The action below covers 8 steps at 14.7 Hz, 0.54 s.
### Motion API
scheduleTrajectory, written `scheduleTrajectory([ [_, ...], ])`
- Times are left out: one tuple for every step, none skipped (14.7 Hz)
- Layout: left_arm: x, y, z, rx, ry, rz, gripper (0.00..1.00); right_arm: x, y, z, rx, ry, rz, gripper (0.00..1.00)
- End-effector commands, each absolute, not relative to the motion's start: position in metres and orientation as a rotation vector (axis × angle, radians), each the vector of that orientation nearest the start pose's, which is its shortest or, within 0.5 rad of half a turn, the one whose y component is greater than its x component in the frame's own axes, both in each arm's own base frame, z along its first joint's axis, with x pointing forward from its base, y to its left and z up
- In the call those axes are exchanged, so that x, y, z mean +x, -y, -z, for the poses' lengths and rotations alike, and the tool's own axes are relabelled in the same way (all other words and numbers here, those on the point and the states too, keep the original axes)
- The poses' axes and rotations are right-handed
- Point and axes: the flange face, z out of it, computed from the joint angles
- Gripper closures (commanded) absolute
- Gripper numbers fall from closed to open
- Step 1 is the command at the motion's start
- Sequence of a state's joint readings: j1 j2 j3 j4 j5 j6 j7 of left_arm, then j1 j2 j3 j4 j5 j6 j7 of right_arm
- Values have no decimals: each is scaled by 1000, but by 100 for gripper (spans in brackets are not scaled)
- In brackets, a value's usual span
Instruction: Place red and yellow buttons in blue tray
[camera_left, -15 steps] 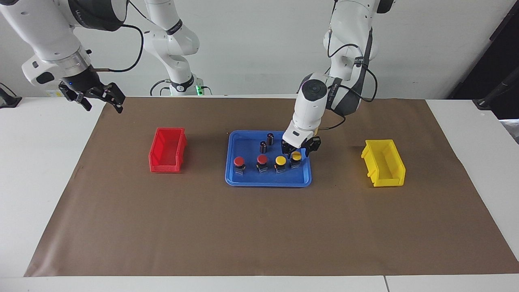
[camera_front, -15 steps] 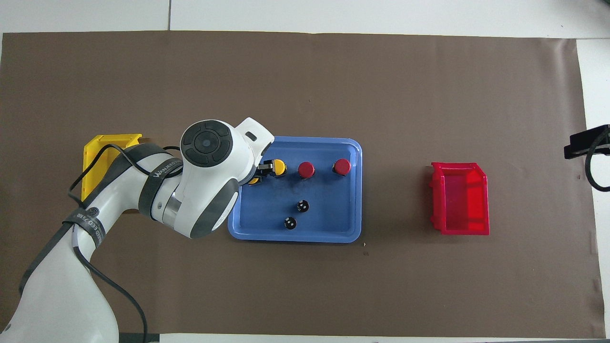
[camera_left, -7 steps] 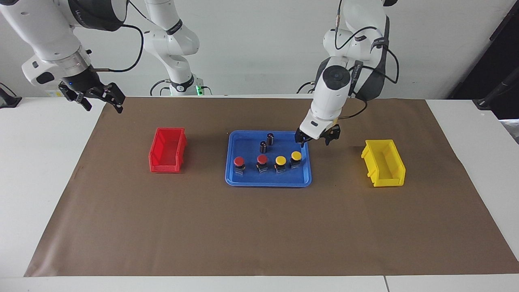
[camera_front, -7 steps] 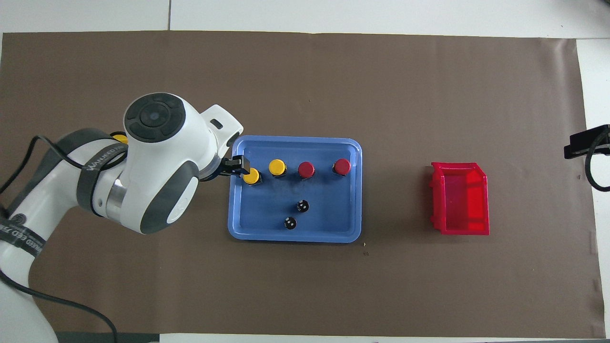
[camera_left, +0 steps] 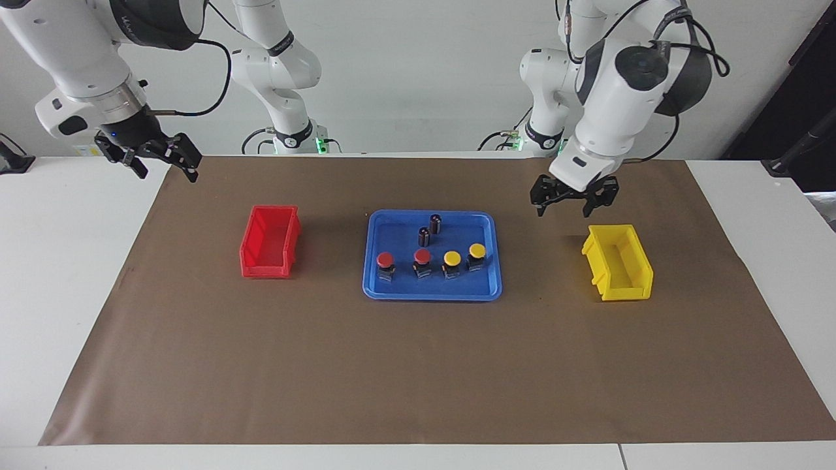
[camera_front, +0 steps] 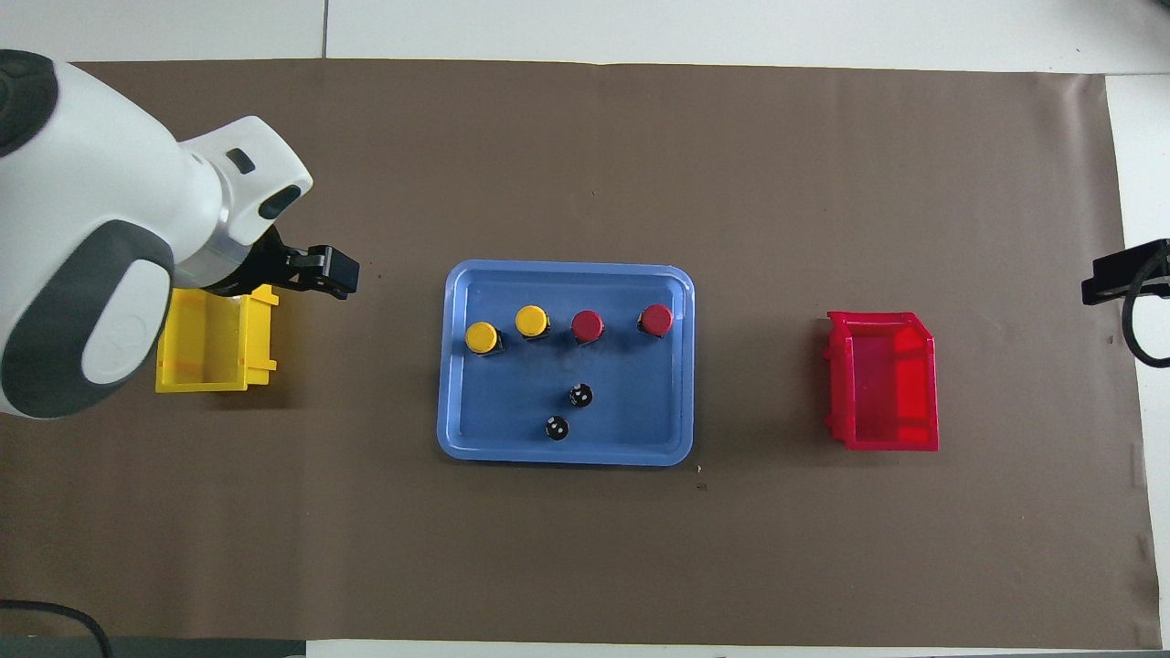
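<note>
Lifted clear of the blue tray [camera_left: 379,287] since a second ago, left gripper [camera_left: 574,200] is now hanging upper right of the facing frame, over brown mat just beside the yellow bin [camera_left: 618,262], jaws wide, carrying nothing. Red buttons [camera_left: 385,260] and yellow buttons [camera_left: 477,250] are sitting in a row in the tray, mid-frame. Right gripper [camera_left: 155,156] is waiting upper left, jaws wide, carrying nothing.

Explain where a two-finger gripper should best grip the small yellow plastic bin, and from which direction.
Probably one long side wall of the small yellow plastic bin, fingers straddling its thin upright rim, coming straight down from above. The bin stands upright with its open top facing up, and is likely too wide to span whole.
</note>
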<state>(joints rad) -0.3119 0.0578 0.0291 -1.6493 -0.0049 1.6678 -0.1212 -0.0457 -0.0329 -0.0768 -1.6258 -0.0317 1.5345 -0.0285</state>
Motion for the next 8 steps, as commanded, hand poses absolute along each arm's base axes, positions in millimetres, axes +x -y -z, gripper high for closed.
scheduleTrajectory([
  [568, 73, -584, -3115, -259, -102, 0, 528, 70, -614, -3145, -125, -96, 0],
  [567, 55, -590, -3120, -259, -98, 0, 528, 70, -614, -3145, -125, -96, 0],
  [560, 52, -604, -3118, -285, -63, 0, 528, 70, -614, -3145, -125, -96, 0],
  [556, 52, -611, -3118, -295, -53, 0, 528, 70, -614, -3145, -125, -96, 0],
  [550, 56, -618, -3117, -307, -55, 0, 528, 69, -614, -3145, -123, -96, 0],
  [542, 63, -625, -3109, -327, -69, 0, 528, 70, -614, -3145, -125, -96, 0],
  [531, 78, -633, -3104, -374, -62, 0, 528, 70, -614, -3145, -125, -96, 0],
  [526, 68, -636, -3110, -349, -60, 0, 528, 70, -614, -3145, -125, -96, 0],
])
